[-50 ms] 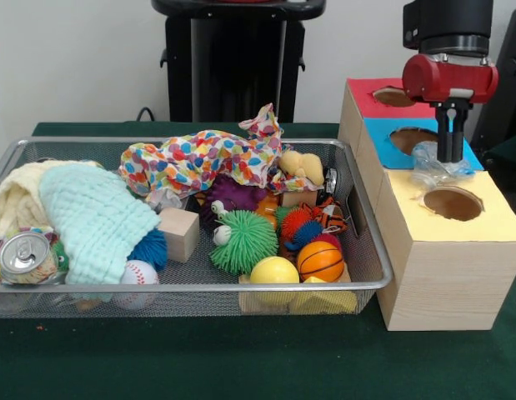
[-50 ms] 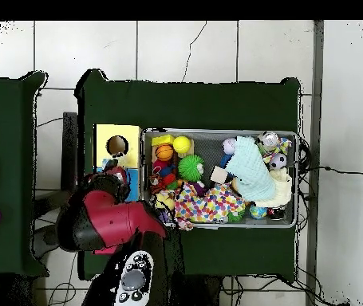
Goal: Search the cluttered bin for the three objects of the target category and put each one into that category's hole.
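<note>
Over the sorting box (image 1: pixel 445 275), the pincer (image 1: pixel 451 158) is closed on a crumpled clear plastic wrapper (image 1: pixel 433 167), between the blue and yellow holes. The box sits just beside the mesh bin (image 1: pixel 362 250) on a green-clothed worktop (image 1: pixel 241 358); white wall behind.

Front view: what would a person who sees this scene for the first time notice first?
Probably the wire bin crammed with bright toys, with a polka-dot cloth draped across its back and a green spiky ball in the middle. Next, the red pincer hanging over the wooden box at the right, holding a clear crinkled plastic piece between the blue hole and the yellow hole.
</note>
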Robot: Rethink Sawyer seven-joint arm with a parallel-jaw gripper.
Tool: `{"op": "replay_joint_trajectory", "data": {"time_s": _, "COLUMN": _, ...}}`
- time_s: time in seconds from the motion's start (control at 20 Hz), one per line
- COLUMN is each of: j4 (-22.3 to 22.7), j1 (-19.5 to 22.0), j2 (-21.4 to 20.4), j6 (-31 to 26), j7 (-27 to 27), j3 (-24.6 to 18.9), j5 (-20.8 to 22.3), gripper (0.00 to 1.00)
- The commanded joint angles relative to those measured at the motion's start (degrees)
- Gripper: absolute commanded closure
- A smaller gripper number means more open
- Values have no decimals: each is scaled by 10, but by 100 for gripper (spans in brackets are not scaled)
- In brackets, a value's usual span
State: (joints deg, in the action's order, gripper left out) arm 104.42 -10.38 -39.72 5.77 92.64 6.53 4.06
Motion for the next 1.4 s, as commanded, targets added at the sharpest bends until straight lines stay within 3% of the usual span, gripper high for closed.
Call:
{"op": "replay_joint_trajectory", "data": {"time_s": 0.05, "j4": 82, "j1": 38, "j2": 8, "j6": -20, "j7": 80, "j3": -8, "j5": 41, "gripper": 100}}
{"op": "replay_joint_trajectory", "data": {"time_s": 0.65, "j4": 100, "j1": 41, "j2": 17, "j6": -25, "j7": 91, "j3": -3, "j5": 32, "gripper": 100}}
{"op": "replay_joint_trajectory", "data": {"time_s": 1.4, "j4": 133, "j1": 27, "j2": 17, "j6": -54, "j7": 145, "j3": -10, "j5": -46, "gripper": 100}}
